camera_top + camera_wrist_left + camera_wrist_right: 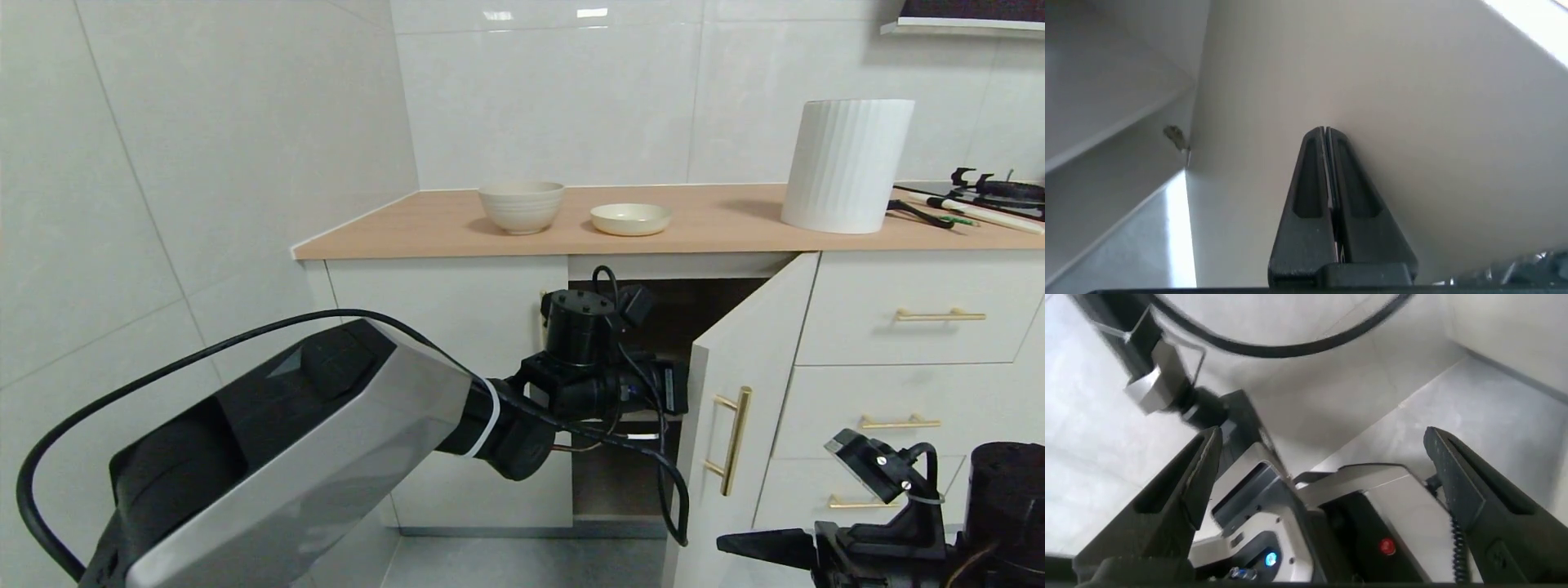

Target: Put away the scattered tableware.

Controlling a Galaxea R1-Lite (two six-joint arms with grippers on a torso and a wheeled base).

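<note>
**Tableware is above both hands, on the desk**

Left hand (1324, 135): fingers pressed together, nothing held, tips close to a pale panel. From the head view I judge it's inside the cabinet (694, 302), behind the open door (759, 343).
Right hand (1319, 449): spread wide, empty, low beside that door.
Bowl (521, 206) and dish (630, 219): side by side on the desk (718, 220), up and away from both hands, left arm nearer. Both are round, so there's no axis to align.
Wrist views give finger state; head view places the tableware.

Holds on wood-tone countertop (392, 237) beige bowl (522, 207), shallow dish (630, 219) just beside it, tall ribbed white container (847, 163), utensils (992, 217) at right end.
</note>
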